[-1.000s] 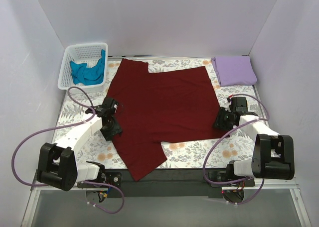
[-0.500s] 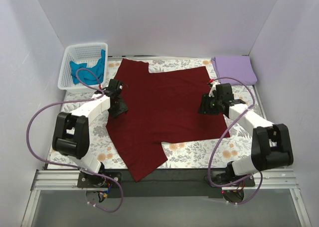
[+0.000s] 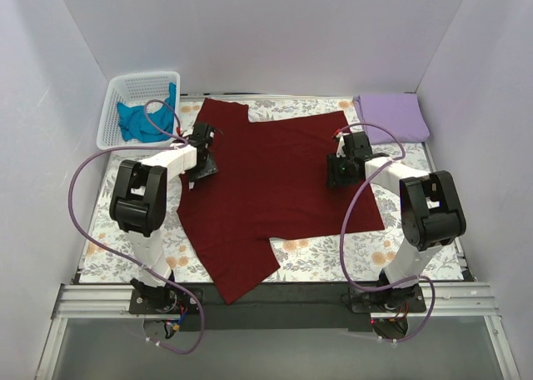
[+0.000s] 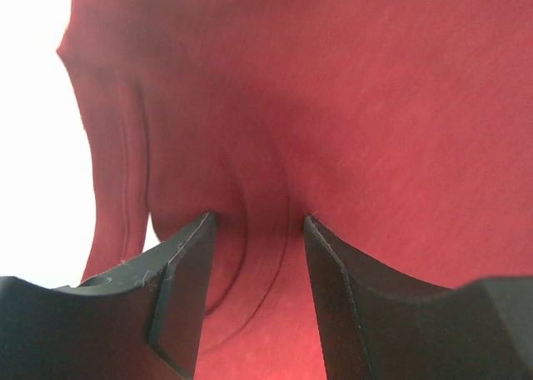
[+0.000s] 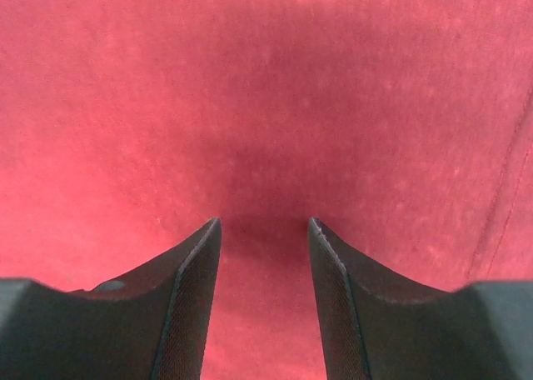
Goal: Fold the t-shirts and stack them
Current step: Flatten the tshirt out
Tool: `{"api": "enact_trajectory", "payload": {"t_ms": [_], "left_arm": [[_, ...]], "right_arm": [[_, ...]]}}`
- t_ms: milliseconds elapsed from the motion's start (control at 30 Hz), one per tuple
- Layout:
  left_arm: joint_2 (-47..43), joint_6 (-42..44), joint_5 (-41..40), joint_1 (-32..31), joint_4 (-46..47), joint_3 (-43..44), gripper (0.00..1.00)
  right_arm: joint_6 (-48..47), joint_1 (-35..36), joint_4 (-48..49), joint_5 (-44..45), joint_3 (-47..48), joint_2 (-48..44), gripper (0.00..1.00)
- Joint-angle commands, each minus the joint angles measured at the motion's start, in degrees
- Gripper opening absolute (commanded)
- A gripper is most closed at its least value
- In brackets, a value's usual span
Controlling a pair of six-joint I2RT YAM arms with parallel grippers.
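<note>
The dark maroon t-shirt (image 3: 266, 176) lies spread flat on the floral cloth. My left gripper (image 3: 202, 162) is open and pressed down on the shirt's left side, near the collar seam (image 4: 250, 255), with the fabric between its fingertips (image 4: 254, 222). My right gripper (image 3: 340, 170) is open, tips down on the shirt's right part (image 5: 266, 147). The lavender t-shirt (image 3: 391, 117) lies folded at the back right corner. The teal t-shirt (image 3: 146, 120) is crumpled in the white basket.
The white lattice basket (image 3: 117, 97) stands at the back left corner. The floral grey and orange cloth (image 3: 333, 251) covers the table. Purple cables loop from both arms. White walls close in on three sides.
Both grippers have moved away from the near side towards the back and inward, from the shirt's side edges onto its upper part. The shirt has not visibly shifted.
</note>
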Motion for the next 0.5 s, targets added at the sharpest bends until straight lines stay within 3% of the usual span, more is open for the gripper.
{"api": "enact_trajectory", "payload": {"t_ms": [0, 267, 467], "left_arm": [[3.4, 2.4, -4.9, 0.0, 1.2, 3.1, 0.46], [11.5, 4.7, -9.0, 0.4, 0.0, 10.8, 0.46], [7.0, 4.1, -6.9, -0.4, -3.6, 15.3, 0.53]], "right_arm": [[-2.0, 0.4, 1.3, 2.9, 2.6, 2.3, 0.54], [-2.3, 0.3, 1.2, 3.7, 7.4, 7.0, 0.54], [-2.0, 0.4, -2.8, 3.7, 10.8, 3.3, 0.54]]}}
